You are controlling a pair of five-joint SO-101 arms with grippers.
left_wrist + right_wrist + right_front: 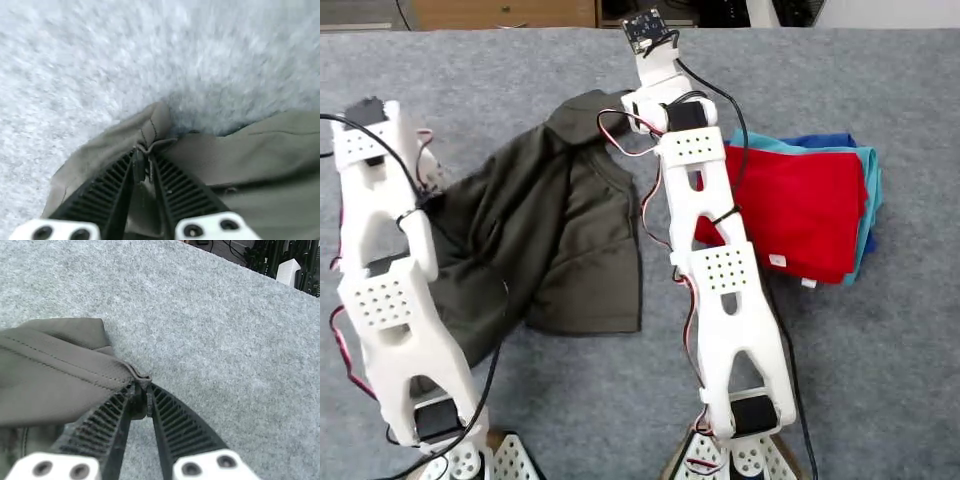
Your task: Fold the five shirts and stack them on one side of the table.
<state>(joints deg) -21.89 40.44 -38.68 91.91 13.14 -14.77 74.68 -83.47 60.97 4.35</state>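
An olive-green shirt (pixel 550 230) lies rumpled and partly folded on the grey carpeted table, between the two arms. My left gripper (pixel 143 157) is shut on a corner of that olive shirt (pixel 235 155) near the table's left side. At the shirt's far edge, my right gripper (pixel 141 388) is shut on a hem corner of the olive shirt (pixel 55 380). A stack of folded shirts (pixel 800 205), red on top of teal and blue, rests to the right of the right arm.
Bare grey carpet (pixel 880 360) spreads at the front right and along the far edge. A wooden cabinet (pixel 505 12) and dark equipment stand beyond the table's back edge. Both arm bases sit at the front edge.
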